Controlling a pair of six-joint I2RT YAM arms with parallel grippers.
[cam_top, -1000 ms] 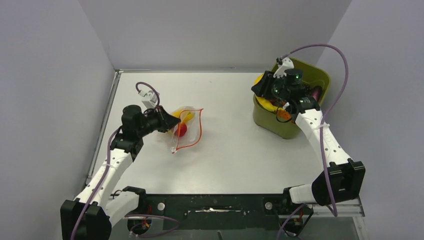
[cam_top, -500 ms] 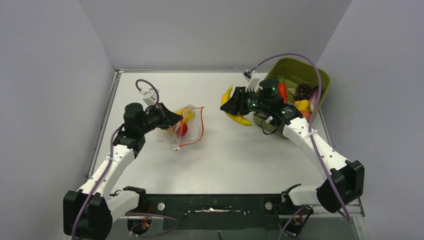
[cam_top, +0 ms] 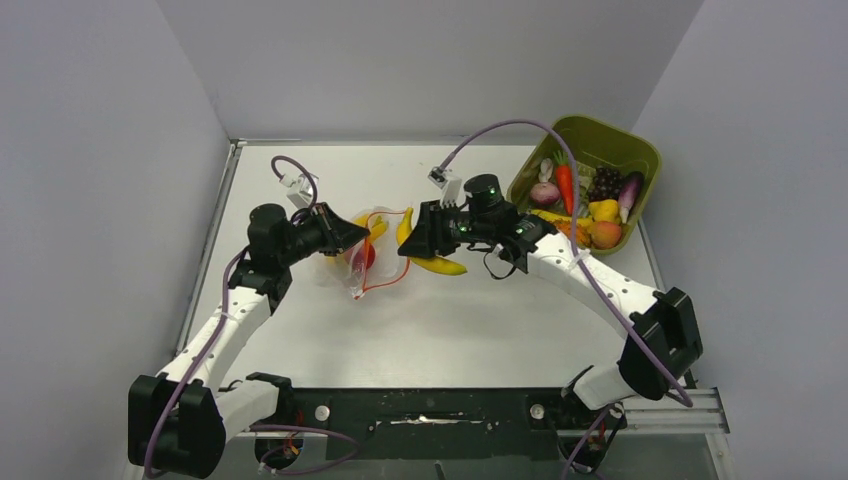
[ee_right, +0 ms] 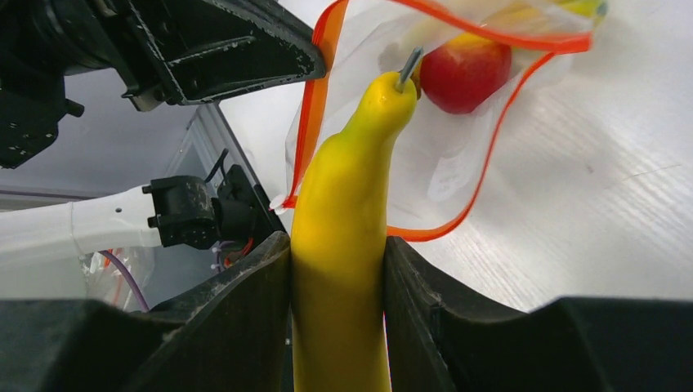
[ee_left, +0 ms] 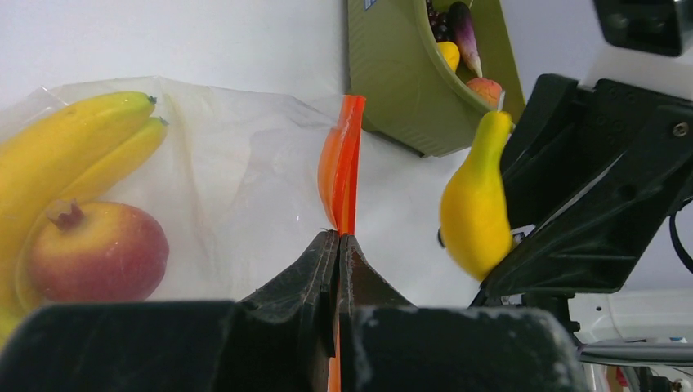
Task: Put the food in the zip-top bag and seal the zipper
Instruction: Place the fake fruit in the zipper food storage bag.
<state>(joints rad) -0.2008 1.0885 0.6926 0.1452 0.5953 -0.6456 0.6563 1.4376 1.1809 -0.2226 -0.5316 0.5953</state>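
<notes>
The clear zip-top bag [cam_top: 372, 262] lies left of the table's centre, with its orange-red zipper [cam_top: 403, 250] gaping toward the right. Inside it are yellow bananas [ee_left: 69, 147] and a red round fruit [ee_left: 94, 253]. My left gripper [cam_top: 350, 238] is shut on the zipper strip [ee_left: 343, 159] at the bag's mouth and holds it up; its tips [ee_left: 337, 238] pinch the strip. My right gripper [cam_top: 415, 240] is shut on a yellow banana [cam_top: 432, 263] just right of the mouth. In the right wrist view the banana [ee_right: 347, 196] sits between my jaws [ee_right: 337, 249], its stem pointing into the opening toward the red fruit [ee_right: 464, 69].
An olive-green bin [cam_top: 645, 155] stands at the back right. It holds a carrot [cam_top: 566, 183], dark grapes [cam_top: 603, 183], a purple eggplant [cam_top: 628, 190], a peach [cam_top: 605, 234] and other toy food. Grey walls close in the table on three sides.
My right arm has swung left from the bin with the banana in its jaws, up to the bag's mouth. My left gripper has kept hold of the zipper strip.
</notes>
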